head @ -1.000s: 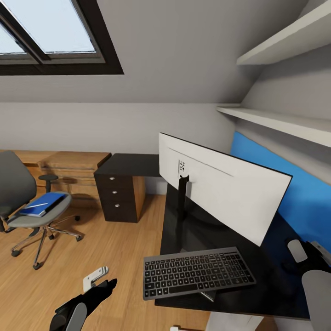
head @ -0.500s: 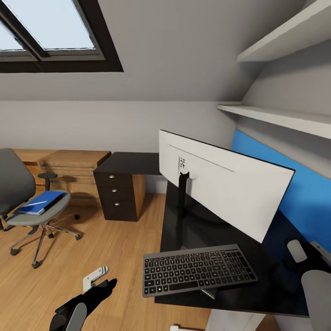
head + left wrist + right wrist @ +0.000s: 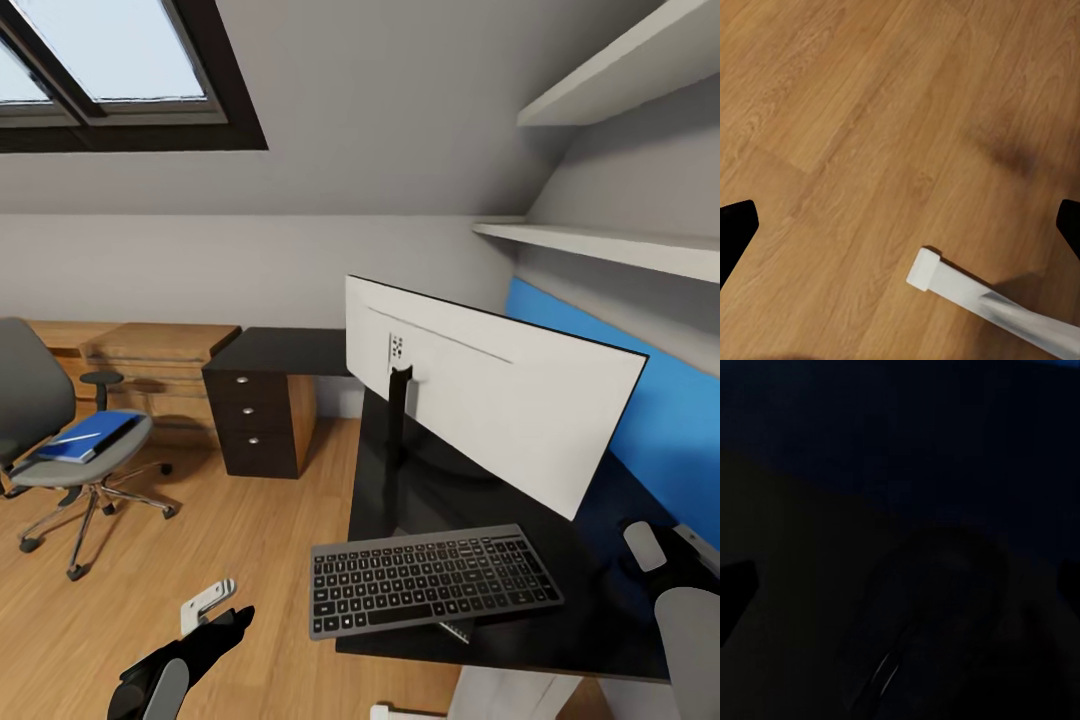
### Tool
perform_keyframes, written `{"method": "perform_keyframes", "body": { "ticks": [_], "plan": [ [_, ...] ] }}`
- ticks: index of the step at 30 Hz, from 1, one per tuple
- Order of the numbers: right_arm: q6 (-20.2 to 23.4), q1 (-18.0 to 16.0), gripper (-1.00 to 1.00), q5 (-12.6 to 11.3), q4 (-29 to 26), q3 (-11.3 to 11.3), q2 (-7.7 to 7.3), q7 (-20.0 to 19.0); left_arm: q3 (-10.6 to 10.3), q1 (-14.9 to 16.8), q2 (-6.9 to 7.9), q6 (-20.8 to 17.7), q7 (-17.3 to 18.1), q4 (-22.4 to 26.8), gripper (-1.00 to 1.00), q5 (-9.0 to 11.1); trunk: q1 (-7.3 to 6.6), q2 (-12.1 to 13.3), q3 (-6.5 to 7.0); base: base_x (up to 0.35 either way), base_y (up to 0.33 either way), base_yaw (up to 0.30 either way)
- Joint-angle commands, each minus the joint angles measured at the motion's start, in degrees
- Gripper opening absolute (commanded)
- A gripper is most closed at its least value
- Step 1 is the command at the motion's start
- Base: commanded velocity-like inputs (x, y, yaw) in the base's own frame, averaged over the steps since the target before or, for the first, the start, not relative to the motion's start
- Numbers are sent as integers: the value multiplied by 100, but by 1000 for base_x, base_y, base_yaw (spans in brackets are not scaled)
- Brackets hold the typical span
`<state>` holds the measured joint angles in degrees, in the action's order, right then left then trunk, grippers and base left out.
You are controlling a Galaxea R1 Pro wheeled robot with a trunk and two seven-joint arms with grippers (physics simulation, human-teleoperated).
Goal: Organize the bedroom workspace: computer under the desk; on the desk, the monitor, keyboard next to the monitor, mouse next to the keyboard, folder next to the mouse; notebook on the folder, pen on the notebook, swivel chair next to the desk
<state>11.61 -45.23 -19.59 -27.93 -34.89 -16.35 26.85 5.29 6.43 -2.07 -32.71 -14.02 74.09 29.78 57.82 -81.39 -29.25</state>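
Both jaws sat wide apart and empty: the left gripper (image 3: 900,225) over bare wood floor (image 3: 200,540), the right gripper (image 3: 900,585) over the dark top of the desk (image 3: 600,630) at lower right. With the keyboard (image 3: 433,578) lying just in front of the monitor (image 3: 480,400), the folder (image 3: 90,436) waited on the swivel chair (image 3: 60,450) at far left, well apart from the desk. Fetching it would likely go best by rolling close and taking an overhanging edge.
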Motion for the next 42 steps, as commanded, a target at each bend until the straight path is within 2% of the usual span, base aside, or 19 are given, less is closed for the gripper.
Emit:
{"method": "perform_keyframes", "body": {
  "ticks": [1, 14, 42],
  "plan": [
    [23, -3, 100, -31, -11, 0, 0, 23, 7, 4, -4, -25, -43, 9, 100, 61, 23, -45, -25, 0, 0, 0],
    [24, -3, 100, -19, -11, 0, 1, 22, 7, 6, -4, -25, -39, 9, 100, 60, 308, -567, -258, 0, 0, 0],
    [25, -3, 100, -18, -11, 0, 1, 25, 7, 0, 4, -23, -13, -41, 100, 72, 308, -567, -258, 12, 0, 0]
  ]
}}
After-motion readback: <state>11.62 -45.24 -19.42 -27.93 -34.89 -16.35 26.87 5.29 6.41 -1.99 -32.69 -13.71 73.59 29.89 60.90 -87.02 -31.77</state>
